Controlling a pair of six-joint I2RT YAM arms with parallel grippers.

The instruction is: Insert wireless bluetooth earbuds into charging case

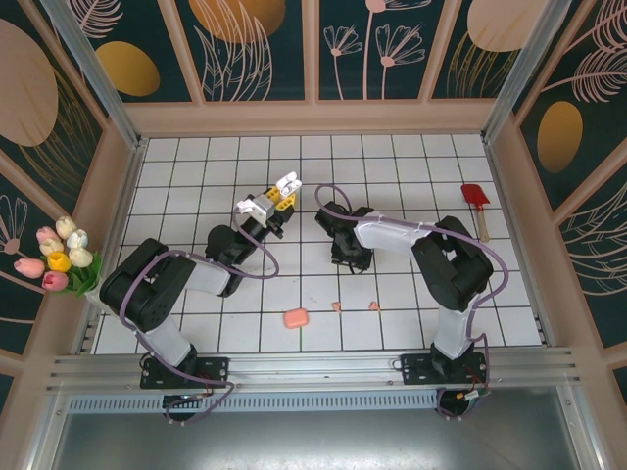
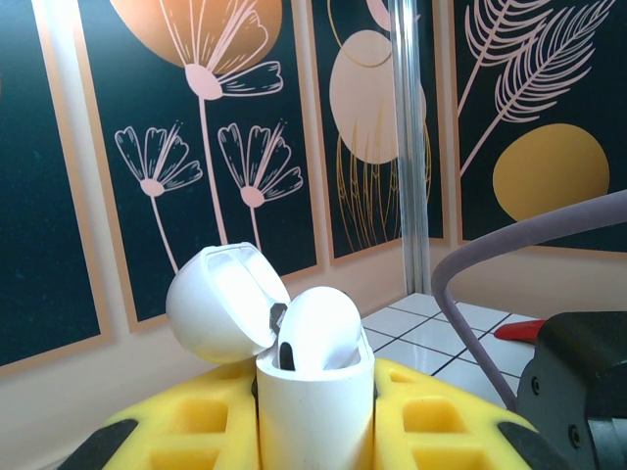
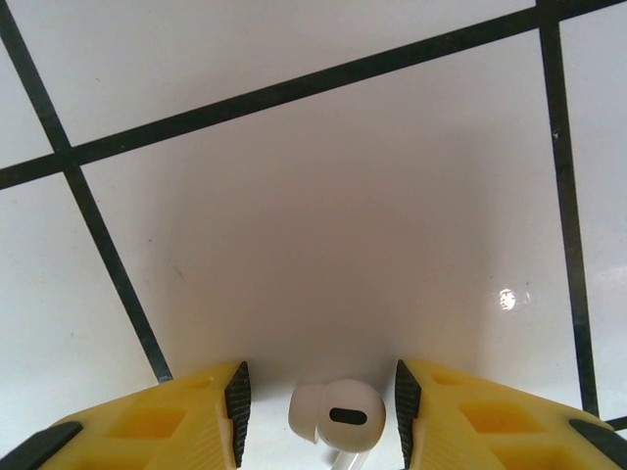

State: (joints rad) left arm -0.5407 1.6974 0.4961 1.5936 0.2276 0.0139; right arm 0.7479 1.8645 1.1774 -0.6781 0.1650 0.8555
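My left gripper is shut on the white charging case and holds it upright above the table. The case's lid is tipped back open, and one white earbud sits in it. From above, the case shows beyond the left gripper. My right gripper points down at the tiles and is open. A second white earbud lies on the tile between its fingers, with a gap on each side. Two salmon-pink earbuds lie near the front.
A pink case lies closed on the tiles at front centre. A red spatula lies at the right, near the wall. Tulips stand by the left wall. Panel walls enclose the white tiled table.
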